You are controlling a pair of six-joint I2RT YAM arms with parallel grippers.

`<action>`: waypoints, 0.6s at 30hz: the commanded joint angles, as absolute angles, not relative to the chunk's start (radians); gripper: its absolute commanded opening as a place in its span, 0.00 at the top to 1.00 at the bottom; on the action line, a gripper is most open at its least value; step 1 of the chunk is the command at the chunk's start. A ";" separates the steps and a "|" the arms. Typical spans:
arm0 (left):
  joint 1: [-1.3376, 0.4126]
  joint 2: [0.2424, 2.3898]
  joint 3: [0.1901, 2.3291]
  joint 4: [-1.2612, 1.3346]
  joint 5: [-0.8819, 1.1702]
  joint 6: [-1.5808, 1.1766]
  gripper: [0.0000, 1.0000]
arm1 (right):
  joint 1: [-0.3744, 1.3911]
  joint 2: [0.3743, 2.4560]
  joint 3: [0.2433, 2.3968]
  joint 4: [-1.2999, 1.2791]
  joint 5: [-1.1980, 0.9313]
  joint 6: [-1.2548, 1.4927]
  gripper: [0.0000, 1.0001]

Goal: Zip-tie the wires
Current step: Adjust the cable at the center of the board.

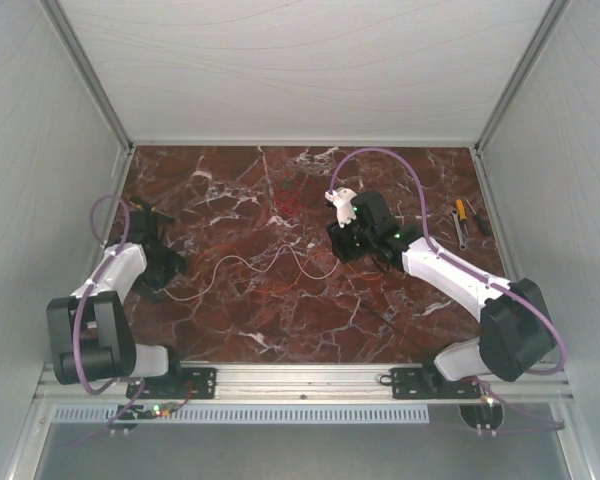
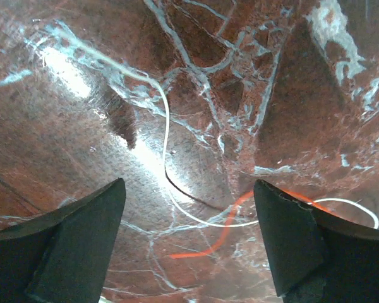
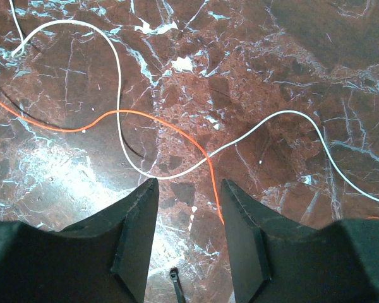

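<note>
Thin wires lie in loose loops on the dark red marble table point(image 1: 230, 330): a red tangle point(image 1: 290, 205) at the middle back and white strands point(image 1: 250, 265) running left. My left gripper point(image 1: 163, 268) is open and empty; in its wrist view the jaws point(image 2: 189, 186) stand wide over a white wire point(image 2: 166, 126) and an orange wire point(image 2: 224, 230). My right gripper point(image 1: 338, 240) is open and empty, low over a white wire point(image 3: 118, 82) and an orange wire point(image 3: 145, 115) that runs under the right finger. The zip tie's black head point(image 3: 175, 278) shows between the jaws point(image 3: 189, 183), near the bottom edge.
A yellow-handled screwdriver point(image 1: 462, 218) and another tool lie at the right edge of the table. Grey walls close in the left, right and back sides. Purple cables arch over both arms.
</note>
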State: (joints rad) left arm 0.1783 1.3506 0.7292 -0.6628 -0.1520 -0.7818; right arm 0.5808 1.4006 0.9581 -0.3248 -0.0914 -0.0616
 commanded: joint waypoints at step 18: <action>0.101 1.295 1.105 -0.801 -0.057 -0.810 0.00 | 0.586 1.408 1.025 -0.323 -0.117 -0.016 0.58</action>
